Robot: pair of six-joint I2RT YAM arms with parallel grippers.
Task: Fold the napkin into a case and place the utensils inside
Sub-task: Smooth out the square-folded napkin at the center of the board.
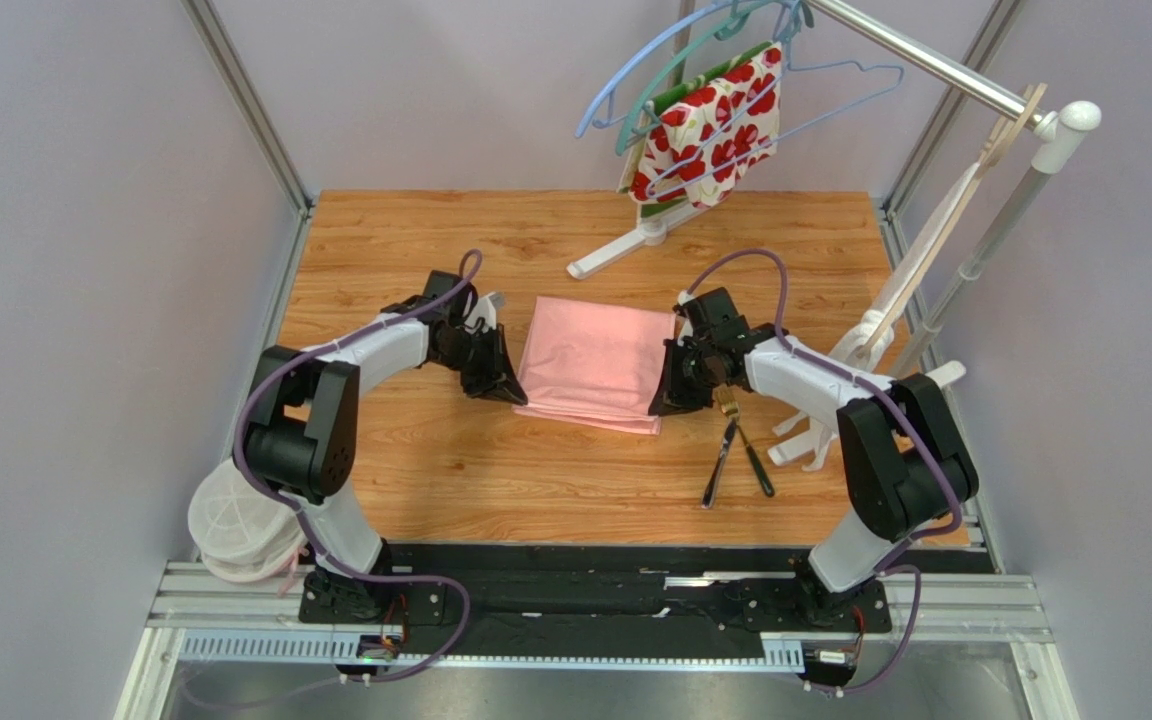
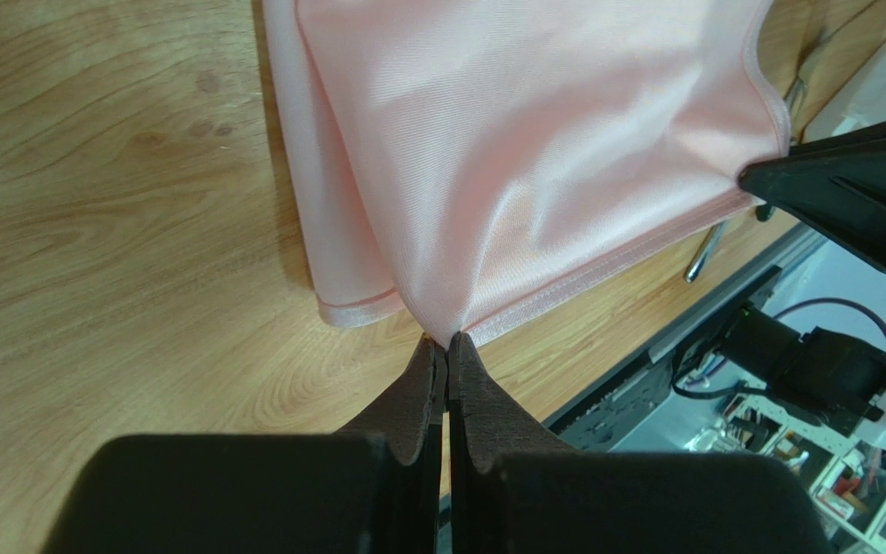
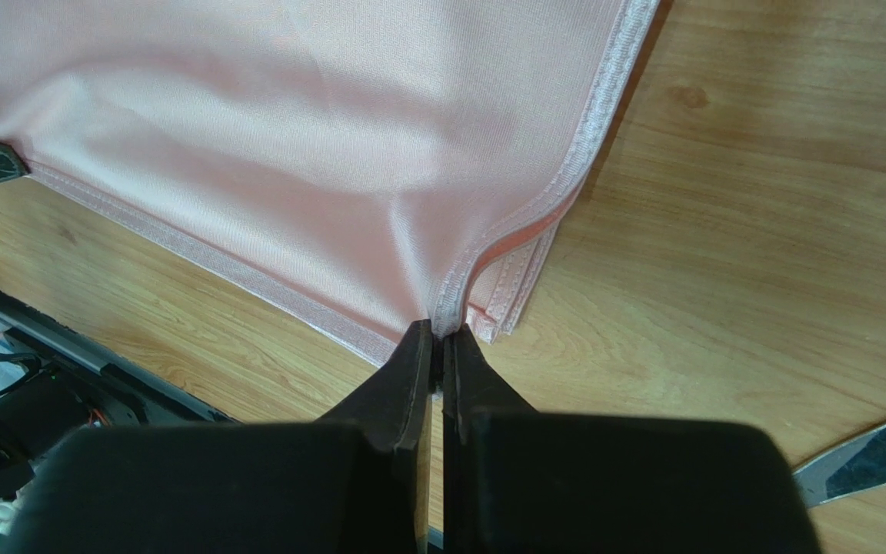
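Observation:
The light-pink napkin (image 1: 594,360) lies folded in layers on the wooden table (image 1: 432,465), between the two arms. My left gripper (image 1: 510,393) is shut on its near left corner; in the left wrist view the cloth (image 2: 505,150) is pinched at the fingertips of that gripper (image 2: 448,343). My right gripper (image 1: 668,402) is shut on the near right corner, where the hemmed edge of the napkin (image 3: 297,139) rises into this gripper (image 3: 437,331). The utensils (image 1: 734,453) lie crossed on the table, near side of the right gripper; one tip (image 3: 869,453) shows in the right wrist view.
A white clothes rack (image 1: 973,225) stands at the back right, with coloured hangers and a red-and-white floral cloth (image 1: 710,128) hanging over the table's far edge. A white round container (image 1: 241,525) sits off the table's left front corner. Black rails (image 1: 597,593) run along the near edge.

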